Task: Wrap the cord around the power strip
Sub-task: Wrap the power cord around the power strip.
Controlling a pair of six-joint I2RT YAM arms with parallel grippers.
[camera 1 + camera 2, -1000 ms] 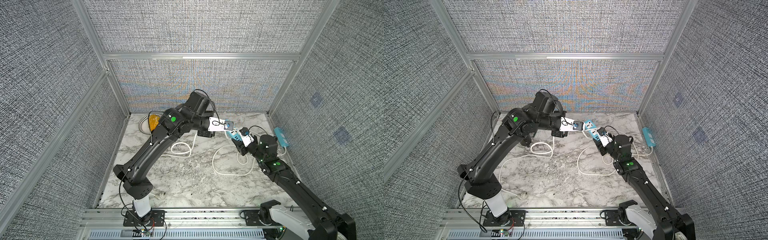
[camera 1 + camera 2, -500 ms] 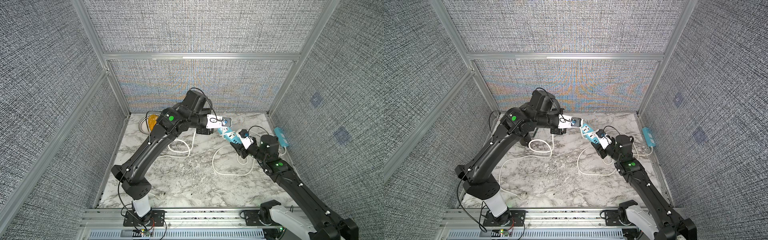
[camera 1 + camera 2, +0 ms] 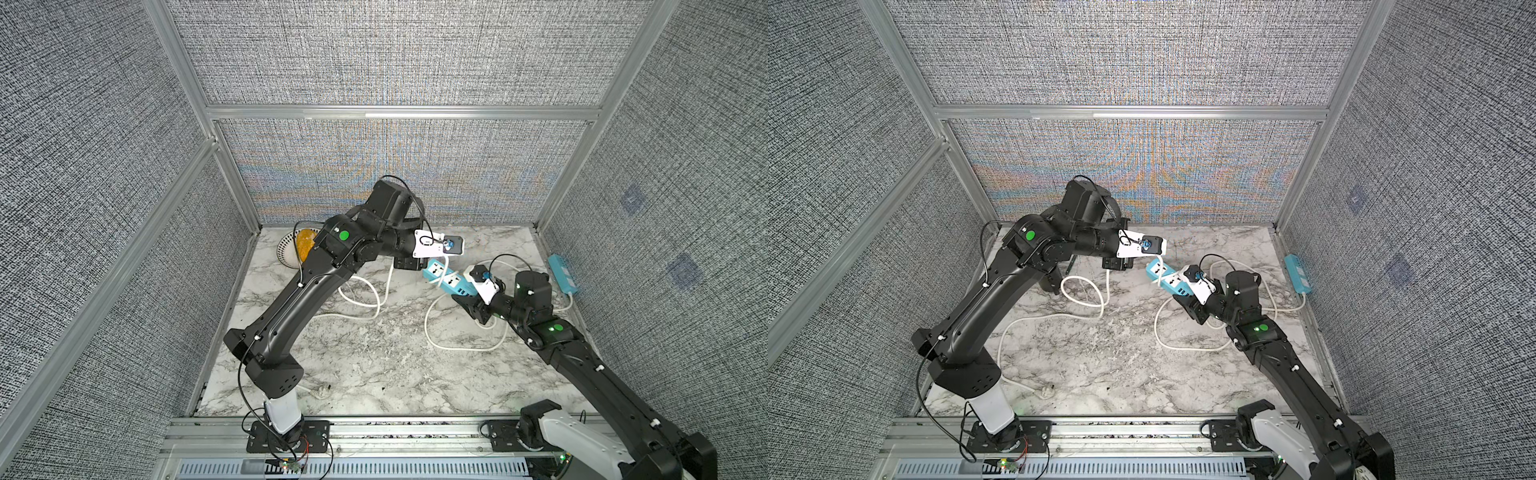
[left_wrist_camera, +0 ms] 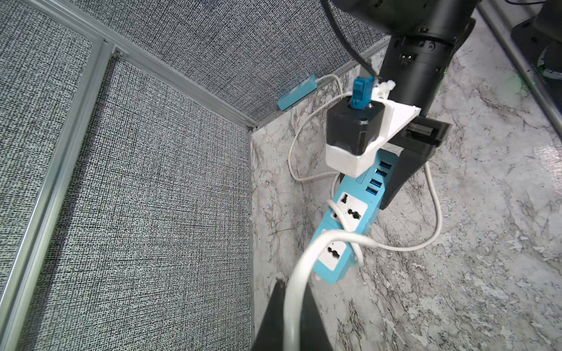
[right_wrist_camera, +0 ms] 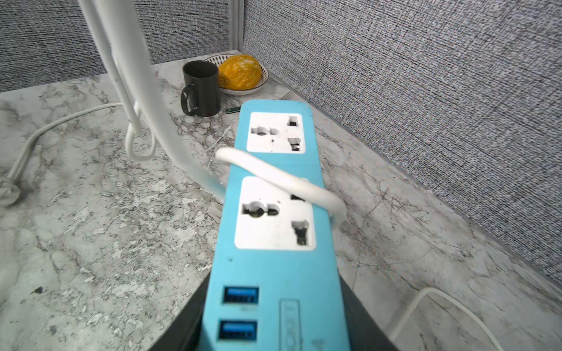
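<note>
Because the cord (image 5: pixel 282 179) has to pass all the way round the body, the right end effector (image 5: pixel 275 291) is clamped on the USB end of the blue power strip (image 3: pixel 455 286) and holds it tilted, clear of the marble surface (image 3: pixel 374 353), with its socket end pointing toward the left end effector (image 4: pixel 293 307); gripping at the very end, I judge, leaves the socket length bare for turns and leaves air underneath for the cord to travel through. The left end effector is closed on the cord a short way from the strip, just beside the strip's free end in both top views, so the stretch it steers is short. One turn lies across the socket face between the two outlets and drops over the far edge, looking loose rather than snug. From the left end effector the rest of the cord hangs to slack loops on the surface below it, and the plug (image 3: pixel 1047 391) lies well away from both end effectors, near the left arm's base, so most of the length seems not yet wound. A dark mug (image 5: pixel 202 88) and a bowl (image 5: pixel 261 82) stand beyond the strip's free end, well apart from the work, and a second blue strip (image 3: pixel 563 272) lies by the wall beyond the right end effector
</note>
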